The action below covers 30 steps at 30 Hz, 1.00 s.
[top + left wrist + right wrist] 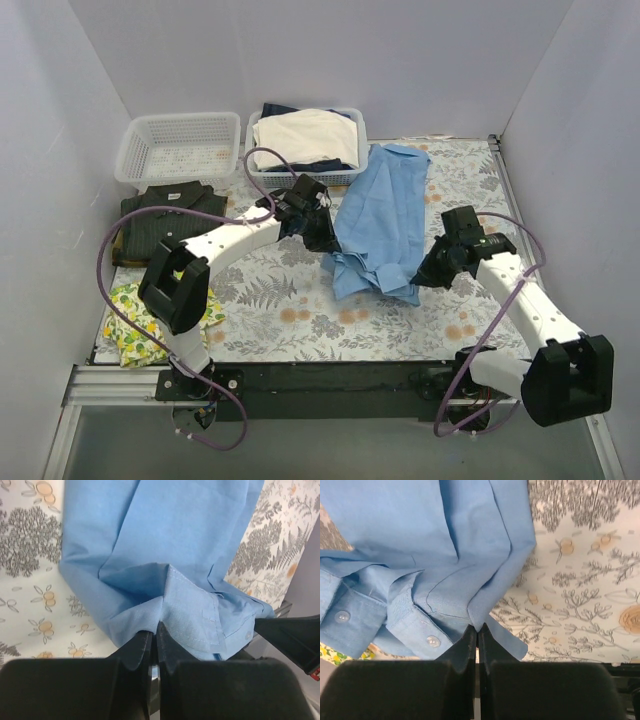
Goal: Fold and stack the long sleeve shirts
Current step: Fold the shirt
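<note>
The fern-print table (300, 320) carries two long sleeve shirts. A plain light blue shirt (385, 215) lies right of centre as a rumpled lengthwise strip, and a dark pinstriped shirt (165, 215) lies folded at the left. Two white baskets (178, 150) stand behind them. The left gripper (156, 627) and the right gripper (477, 630) each pinch the blue shirt's near end.

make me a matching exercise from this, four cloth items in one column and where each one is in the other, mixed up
Items:
1. light blue shirt
2. dark pinstriped shirt
3. lemon-print cloth
4. cream garment

Places:
a. in the right basket
b. near-left corner of the table
c. mid-table, pinched by the left gripper and the right gripper
d. folded, in front of the left basket

Pairs: 1-c; 2-d; 3-b; 4-a
</note>
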{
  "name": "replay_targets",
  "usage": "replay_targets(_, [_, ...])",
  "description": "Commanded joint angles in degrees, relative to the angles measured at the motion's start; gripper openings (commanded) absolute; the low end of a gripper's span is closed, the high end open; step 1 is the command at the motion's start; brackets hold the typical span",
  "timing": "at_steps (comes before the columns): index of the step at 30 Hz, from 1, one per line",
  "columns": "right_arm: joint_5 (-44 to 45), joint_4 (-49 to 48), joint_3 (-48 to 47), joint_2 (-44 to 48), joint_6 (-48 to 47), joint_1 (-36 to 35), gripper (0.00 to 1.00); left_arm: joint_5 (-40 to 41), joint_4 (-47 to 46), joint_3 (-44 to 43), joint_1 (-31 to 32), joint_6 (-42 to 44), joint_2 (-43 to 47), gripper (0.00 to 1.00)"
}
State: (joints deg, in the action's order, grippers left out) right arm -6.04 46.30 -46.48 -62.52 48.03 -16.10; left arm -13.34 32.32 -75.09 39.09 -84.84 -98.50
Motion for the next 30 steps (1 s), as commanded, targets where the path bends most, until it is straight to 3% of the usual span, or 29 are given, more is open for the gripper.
replay_targets(1, [1.4,-5.0,-6.4,-6.1,-4.4,4.0,0.01,3.5,-0.2,-9.4,-1.1,1.3,-6.0,0.00])
replay_targets(9, [-0.8,-10.1,-13.0,-19.5,-7.6,9.4,0.01,1.7,3.8,-27.5,-3.1,5.0,-22.0,0.03])
replay_targets(10, [-1.1,-10.6,-13.7,-21.7,-7.8,9.7,0.01,1.8,4.7,-30.8,-3.3,5.6,-24.5,0.06])
replay_targets(11, [-1.3,-11.2,-14.1,-22.7,-7.8,10.0,0.01,1.7,4.9,-31.9,-3.6,5.9,-25.8,0.16])
replay_targets(13, [-2.7,-11.7,-15.0,-25.4,-8.0,11.1,0.13,1.3,5.1,-34.6,-4.3,6.3,-27.6,0.25])
replay_targets(14, [-2.8,-12.1,-15.9,-26.0,-8.2,11.5,0.19,1.1,5.2,-35.6,-4.5,6.6,-29.4,0.39])
replay_targets(16, [-3.0,-12.6,-17.1,-27.4,-8.6,12.1,0.35,0.2,5.1,-38.7,-5.4,7.0,-30.7,0.48])
replay_targets(20, [-3.4,-14.1,-21.2,-27.7,-9.8,13.7,0.55,0.9,4.1,-43.1,-6.6,7.8,-31.1,0.59])
replay_targets(25, [-1.6,-15.7,-24.6,-26.6,-11.3,14.9,0.59,4.3,2.3,-44.2,-7.9,9.2,-28.0,0.65])
replay_targets(30, [-0.4,-15.7,-22.7,-23.8,-13.0,14.9,0.59,8.9,0.9,-39.2,-9.1,11.6,-21.6,0.67])
